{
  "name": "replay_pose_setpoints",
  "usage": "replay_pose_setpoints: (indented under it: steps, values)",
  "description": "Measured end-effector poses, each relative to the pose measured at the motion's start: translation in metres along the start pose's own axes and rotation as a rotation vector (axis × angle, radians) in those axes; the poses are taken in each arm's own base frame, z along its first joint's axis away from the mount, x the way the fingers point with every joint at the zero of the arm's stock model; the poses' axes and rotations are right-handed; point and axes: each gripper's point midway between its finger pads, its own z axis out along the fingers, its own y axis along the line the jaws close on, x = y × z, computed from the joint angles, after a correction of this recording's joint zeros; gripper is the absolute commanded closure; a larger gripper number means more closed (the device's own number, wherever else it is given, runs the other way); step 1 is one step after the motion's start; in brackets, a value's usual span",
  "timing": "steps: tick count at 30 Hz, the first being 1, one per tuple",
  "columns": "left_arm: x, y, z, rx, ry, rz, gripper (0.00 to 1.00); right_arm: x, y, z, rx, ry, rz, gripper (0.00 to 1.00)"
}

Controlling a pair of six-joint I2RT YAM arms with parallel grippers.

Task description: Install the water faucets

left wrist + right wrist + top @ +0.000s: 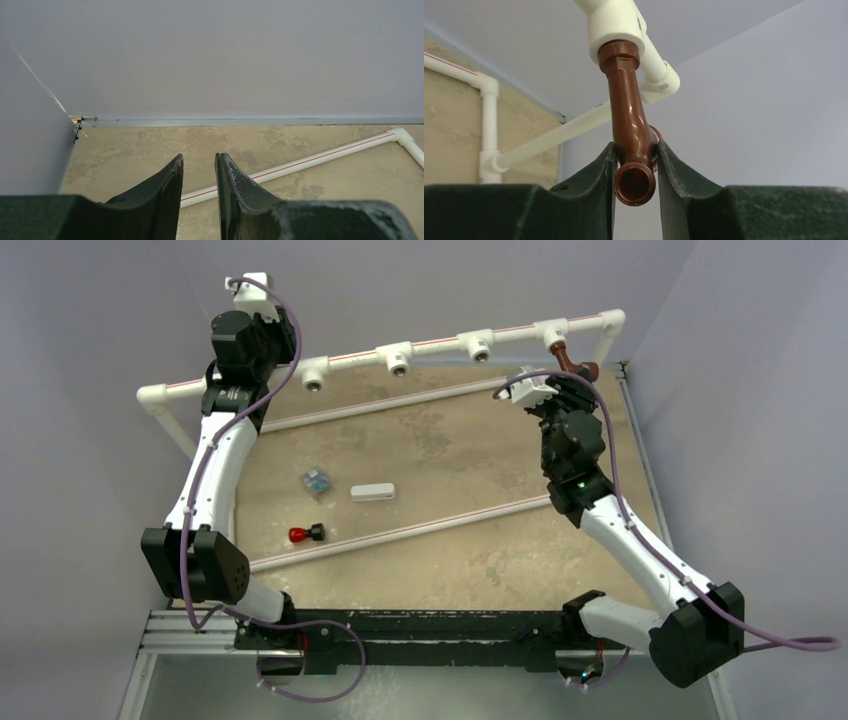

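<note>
A glossy reddish-brown water faucet (628, 107) hangs from the rightmost white tee fitting (616, 22) of the raised pipe, its stem in the fitting's socket. My right gripper (636, 148) is shut on the faucet's lower body, one finger on each side, with the round spout mouth facing the camera. From above, the same faucet (570, 360) shows at the pipe's right end. A small red and dark tap-like piece (305, 534) lies on the table at left. My left gripper (199, 159) is open with a narrow gap and holds nothing, up near the back left.
The raised white pipe (430, 343) carries three bare tee fittings (398, 361). A white oblong block (372, 492) and a small bluish piece (316, 481) lie mid-table. Two thin white pipes (400, 533) with red stripes lie on the tan surface. Grey walls close in the back and sides.
</note>
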Motion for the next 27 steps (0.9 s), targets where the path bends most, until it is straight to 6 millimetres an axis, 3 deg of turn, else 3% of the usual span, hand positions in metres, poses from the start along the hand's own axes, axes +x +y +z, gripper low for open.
replay_pose_setpoints:
  steps: [6, 21, 27]
  values:
    - [0.000, 0.000, 0.000, 0.000, -0.001, 0.000, 0.71, -0.002, 0.004, 0.001, -0.036, 0.007, 0.233, 1.00]
    - [-0.002, 0.001, 0.000, -0.002, -0.006, 0.000, 0.71, -0.017, 0.021, 0.004, -0.094, 0.056, 1.075, 1.00]
    - [-0.002, 0.004, 0.001, -0.010, -0.010, 0.000, 0.71, -0.033, 0.028, -0.002, -0.152, 0.074, 1.443, 1.00]
